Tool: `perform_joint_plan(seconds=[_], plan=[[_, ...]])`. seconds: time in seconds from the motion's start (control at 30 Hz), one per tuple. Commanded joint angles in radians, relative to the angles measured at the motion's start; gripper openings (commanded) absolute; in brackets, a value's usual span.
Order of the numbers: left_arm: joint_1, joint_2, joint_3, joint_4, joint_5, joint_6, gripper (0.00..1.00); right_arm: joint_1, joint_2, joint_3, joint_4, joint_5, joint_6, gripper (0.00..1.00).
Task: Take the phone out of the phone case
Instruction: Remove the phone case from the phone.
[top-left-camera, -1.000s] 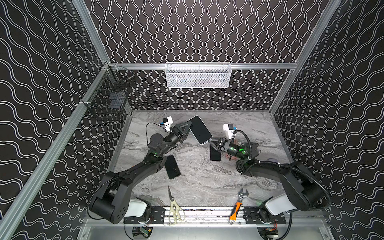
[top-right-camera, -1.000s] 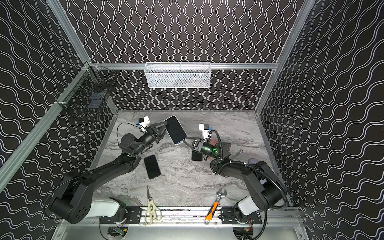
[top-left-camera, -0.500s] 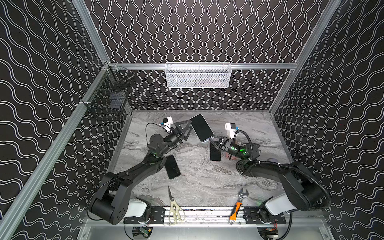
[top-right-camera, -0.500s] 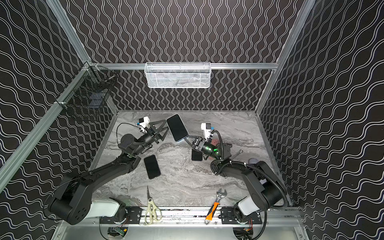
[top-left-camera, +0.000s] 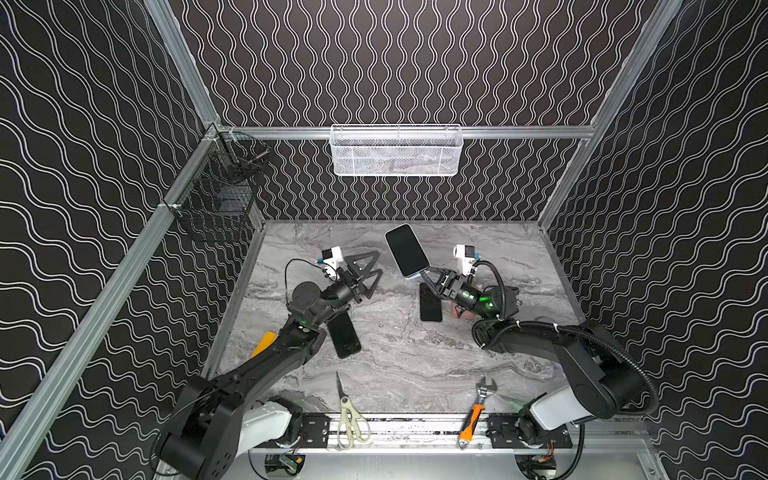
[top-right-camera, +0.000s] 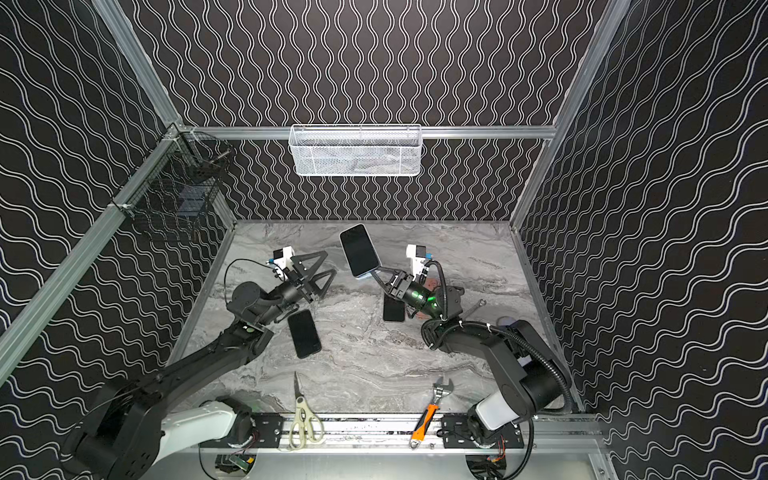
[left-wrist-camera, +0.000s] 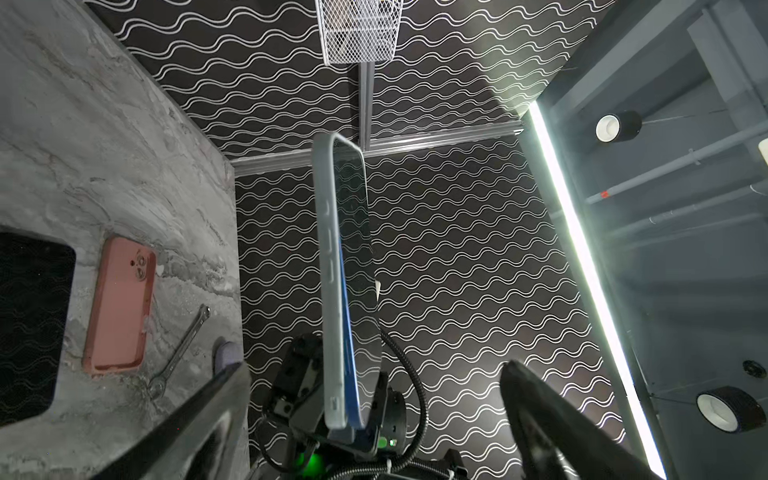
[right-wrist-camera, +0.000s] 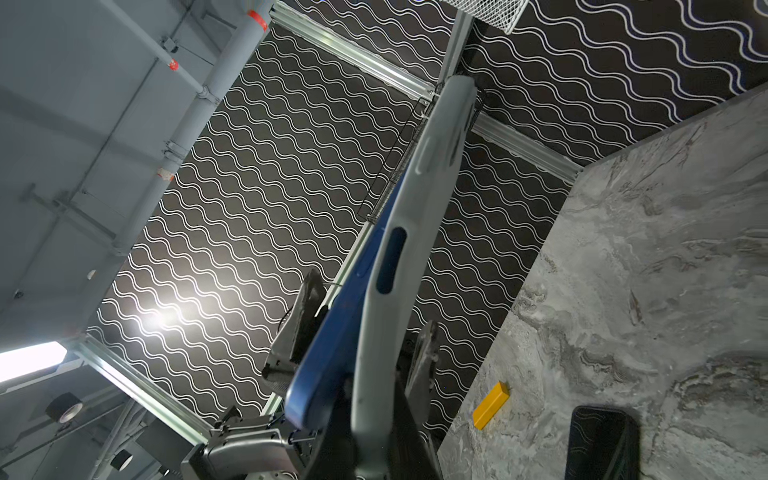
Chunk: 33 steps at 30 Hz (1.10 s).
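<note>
A blue phone (right-wrist-camera: 353, 291) in a light grey phone case (right-wrist-camera: 419, 232) is held up above the marble table, its dark screen (top-left-camera: 406, 250) facing up in both top views. My right gripper (top-left-camera: 424, 273) is shut on the case's lower end. There the phone's blue corner stands out of the case. My left gripper (top-left-camera: 379, 262) hangs wide open to the left of the phone, apart from it and holding nothing. In the left wrist view the phone case (left-wrist-camera: 330, 291) shows edge-on between the spread fingers (left-wrist-camera: 216, 399).
Two black phones (top-left-camera: 344, 334) (top-left-camera: 430, 302) and a pink case (left-wrist-camera: 120, 303) with a spanner (left-wrist-camera: 183, 345) beside it lie on the table. Scissors (top-left-camera: 351, 415) and an orange-handled wrench (top-left-camera: 476, 409) lie at the front, a yellow block (top-left-camera: 262, 343) at the left. Baskets (top-left-camera: 397, 151) (top-left-camera: 216, 199) hang on the walls.
My left gripper has let go of the phone, opened wide and drawn back to the left. The right gripper keeps its hold and has lifted the phone slightly.
</note>
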<state>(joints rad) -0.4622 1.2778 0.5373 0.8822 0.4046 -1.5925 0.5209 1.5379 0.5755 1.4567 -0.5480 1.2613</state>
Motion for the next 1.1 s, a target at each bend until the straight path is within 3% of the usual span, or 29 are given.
perform_joint_plan(seconds=[0.0,0.1,0.27,1.07], plan=[[-0.036,-0.063,0.023,-0.206,-0.045,0.047,0.99,0.000,-0.003,0.018,0.057,0.045,-0.043,0.03],[-0.085,-0.100,0.056,-0.324,-0.075,0.061,0.99,0.001,-0.004,0.026,0.034,0.061,-0.070,0.03],[-0.132,-0.097,0.088,-0.333,-0.111,0.048,0.99,0.006,-0.003,0.023,0.015,0.090,-0.101,0.03],[-0.176,0.004,0.224,-0.333,-0.115,0.049,0.99,0.037,-0.015,0.001,-0.009,0.131,-0.155,0.03]])
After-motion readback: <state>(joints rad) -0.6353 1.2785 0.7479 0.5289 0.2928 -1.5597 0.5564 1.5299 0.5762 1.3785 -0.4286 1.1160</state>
